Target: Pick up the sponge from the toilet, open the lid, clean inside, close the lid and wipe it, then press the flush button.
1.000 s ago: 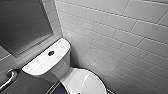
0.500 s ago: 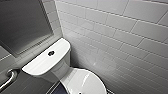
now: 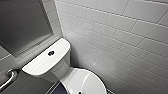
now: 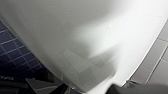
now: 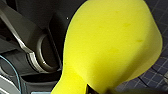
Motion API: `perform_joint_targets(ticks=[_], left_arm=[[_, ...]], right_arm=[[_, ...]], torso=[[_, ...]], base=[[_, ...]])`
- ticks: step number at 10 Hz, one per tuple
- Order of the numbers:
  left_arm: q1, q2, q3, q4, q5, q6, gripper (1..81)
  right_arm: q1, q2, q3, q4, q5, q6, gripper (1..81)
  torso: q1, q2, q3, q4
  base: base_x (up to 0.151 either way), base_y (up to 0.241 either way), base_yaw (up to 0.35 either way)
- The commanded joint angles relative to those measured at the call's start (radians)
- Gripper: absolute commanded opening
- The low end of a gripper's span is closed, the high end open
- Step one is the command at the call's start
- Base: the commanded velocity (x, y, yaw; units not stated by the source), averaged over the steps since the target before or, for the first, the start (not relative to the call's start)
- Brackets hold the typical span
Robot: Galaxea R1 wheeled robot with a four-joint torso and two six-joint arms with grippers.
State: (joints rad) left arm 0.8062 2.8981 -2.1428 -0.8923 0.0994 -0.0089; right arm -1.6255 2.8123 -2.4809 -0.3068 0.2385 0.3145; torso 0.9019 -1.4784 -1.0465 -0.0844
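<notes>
The white toilet (image 3: 45, 61) stands in the corner of the tiled walls, with the dark round flush button (image 3: 51, 53) in the middle of its tank top. The white oval lid (image 3: 83, 82) is down over the bowl. The bright yellow sponge (image 5: 110, 45) bulges large in the right wrist view, pinched at its narrow end by my right gripper (image 5: 85, 87), which is shut on it. My left gripper (image 4: 80, 88) is open with nothing in it, very close to a glossy white curved side of the toilet (image 4: 87, 30).
White brick-pattern tiled wall (image 3: 120, 37) runs close along the toilet's right side. A dark framed panel (image 3: 22, 22) hangs on the wall behind the tank. A metal grab bar (image 3: 7, 80) sits at the lower left. Dark blue floor tiles (image 4: 12, 50) lie beside the bowl.
</notes>
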Motion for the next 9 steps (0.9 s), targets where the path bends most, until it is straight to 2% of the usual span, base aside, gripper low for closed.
perform_joint_targets(ticks=[1,5,7,9], left_arm=[[-0.172,-0.008,0.082,-0.04,-0.001,0.012,81.1],[-0.187,-0.015,0.078,-0.069,-0.001,0.012,81.1],[-0.184,-0.047,0.127,-0.082,-0.003,0.012,81.1],[-0.179,-0.098,0.237,-0.08,-0.069,0.014,81.1]], right_arm=[[-0.027,-0.012,0.005,-0.005,-0.076,0.0,1.0],[-0.027,-0.014,0.004,-0.003,-0.074,0.002,1.0],[-0.027,-0.014,0.005,-0.003,-0.074,0.002,1.0],[-0.029,-0.014,0.005,-0.008,-0.074,0.002,1.0]], torso=[[0.0,0.0,0.0,0.0],[0.0,0.0,0.0,0.0],[0.0,0.0,0.0,0.0],[0.0,0.0,0.0,0.0]], base=[[0.0,0.0,0.0],[0.0,0.0,0.0],[0.0,0.0,0.0],[0.0,0.0,0.0]])
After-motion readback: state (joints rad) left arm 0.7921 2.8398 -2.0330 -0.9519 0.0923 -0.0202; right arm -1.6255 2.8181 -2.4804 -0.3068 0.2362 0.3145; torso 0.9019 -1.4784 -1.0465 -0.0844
